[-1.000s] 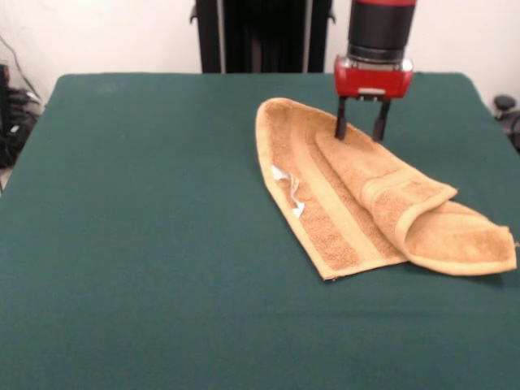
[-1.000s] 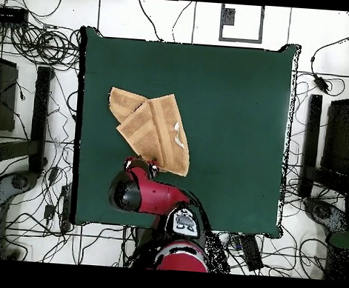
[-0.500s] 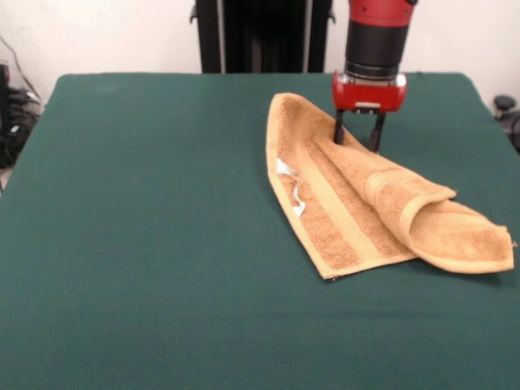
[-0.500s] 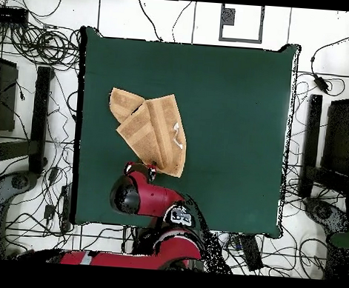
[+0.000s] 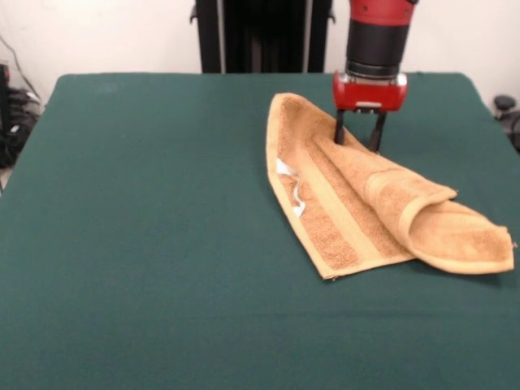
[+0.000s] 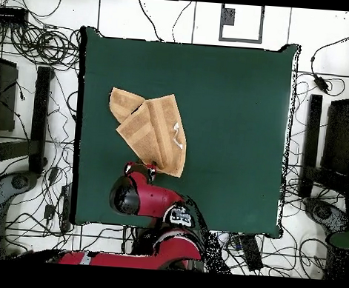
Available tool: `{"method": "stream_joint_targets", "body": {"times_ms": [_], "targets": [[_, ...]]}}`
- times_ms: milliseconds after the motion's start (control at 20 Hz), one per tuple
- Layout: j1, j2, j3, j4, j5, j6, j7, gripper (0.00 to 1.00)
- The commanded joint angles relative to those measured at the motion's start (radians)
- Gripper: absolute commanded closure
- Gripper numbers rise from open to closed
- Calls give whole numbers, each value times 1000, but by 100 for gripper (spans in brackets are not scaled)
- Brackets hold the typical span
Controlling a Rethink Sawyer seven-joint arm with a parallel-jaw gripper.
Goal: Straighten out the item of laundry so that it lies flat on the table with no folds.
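Observation:
The item of laundry (image 5: 345, 207) is a tan terry towel lying folded over itself on the right half of the green table (image 5: 146, 211), with a rolled fold at its right end and a white tag (image 5: 290, 185) on its left edge. My gripper (image 5: 357, 135) stands upright at the towel's far edge, its two black fingers down in the cloth with a ridge of towel pinched between them. From overhead, the towel (image 6: 152, 130) lies left of the table's (image 6: 232, 102) middle and the gripper (image 6: 142, 167) sits at the towel's bottom corner.
Wide bare green cloth lies to the left of the towel and in front of it in the front view. The towel's right end lies close to the table's right edge (image 5: 510, 244). Cables and stands (image 6: 31, 118) ring the table on the floor.
Over the last second my gripper moved back toward the far side, dragging the towel's far edge with it. Nothing has moved in the last half second.

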Motion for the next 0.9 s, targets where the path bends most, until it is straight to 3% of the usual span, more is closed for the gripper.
{"method": "stream_joint_targets", "body": {"times_ms": [50,350,550,600,900], "targets": [[71,-37,52,5,49,114,186,0],[137,-91,-25,-8,80,178,175,0],[114,-86,-3,-4,51,178,176,0],[111,-87,-1,-4,46,184,177,100],[106,-92,3,5,47,186,185,100]]}}
